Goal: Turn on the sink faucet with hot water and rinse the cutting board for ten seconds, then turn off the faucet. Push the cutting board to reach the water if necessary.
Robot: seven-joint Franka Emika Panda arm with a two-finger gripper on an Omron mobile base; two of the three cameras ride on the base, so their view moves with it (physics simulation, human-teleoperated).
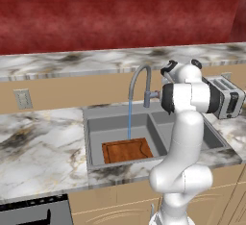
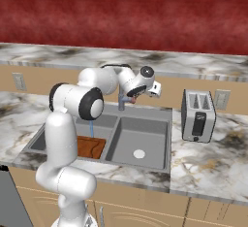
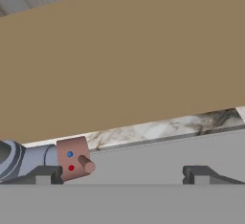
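The grey gooseneck sink faucet (image 1: 142, 79) stands behind the sink (image 1: 94, 162). The water (image 1: 129, 119) falls from it as a thin blue stream into the left basin. It lands at about the far edge of the reddish-brown cutting board (image 1: 126, 150), which lies flat on the basin floor. The board (image 2: 91, 147) and the stream (image 2: 90, 128) also appear past my arm in the right base view. My gripper (image 2: 131, 96) hovers by the faucet's base. In the hand view the gripper (image 3: 123, 175) is open, and the reddish lever handle (image 3: 74, 158) sits just beside its left fingertip (image 3: 47, 174).
A silver toaster (image 2: 197, 114) stands on the marble counter right of the sink. The smaller right basin holds a round pale drain (image 2: 139, 154). A tan backsplash with a wall outlet (image 1: 22, 98) runs behind the counter.
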